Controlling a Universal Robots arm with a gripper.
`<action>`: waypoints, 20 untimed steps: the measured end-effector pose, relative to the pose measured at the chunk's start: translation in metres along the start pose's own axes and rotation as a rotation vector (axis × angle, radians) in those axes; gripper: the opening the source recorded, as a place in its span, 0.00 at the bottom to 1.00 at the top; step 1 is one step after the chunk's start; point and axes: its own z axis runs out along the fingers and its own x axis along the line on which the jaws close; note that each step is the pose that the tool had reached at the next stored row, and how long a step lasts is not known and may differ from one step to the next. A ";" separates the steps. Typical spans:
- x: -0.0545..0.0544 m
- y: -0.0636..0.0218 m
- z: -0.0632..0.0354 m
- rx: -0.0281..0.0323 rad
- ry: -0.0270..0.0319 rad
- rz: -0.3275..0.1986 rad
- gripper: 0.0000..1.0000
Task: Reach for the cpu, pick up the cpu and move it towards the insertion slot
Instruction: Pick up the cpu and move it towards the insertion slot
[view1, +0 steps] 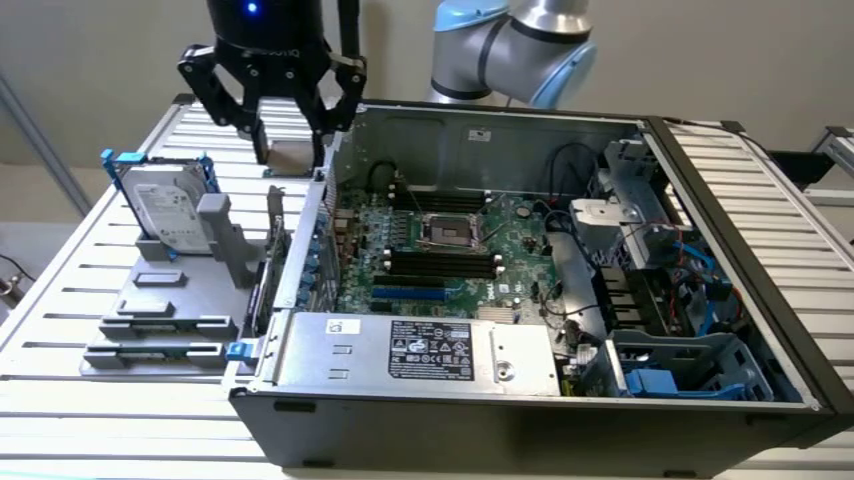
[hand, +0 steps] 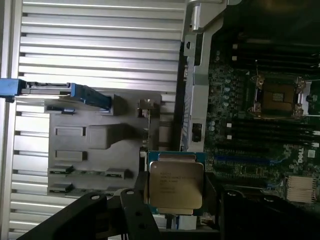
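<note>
cpu: clamped between the end effector's fingers, lifted off the counter, silver face to the wrist camera
end effector: closed on the chip at a fairly wide spread, hanging just outside the case wall, above the grey fixture
insertion slot: on the motherboard inside the open case, well apart from the chip
hard drive: standing upright in the fixture, on the exterior view's left
</note>
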 end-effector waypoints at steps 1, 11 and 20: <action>-0.004 -0.0003 -0.0002 -0.0007 0.0008 0.000 0.54; -0.050 -0.0026 -0.0023 -0.0040 0.0065 0.000 0.54; -0.091 -0.0010 -0.0035 -0.0045 0.0069 0.000 0.54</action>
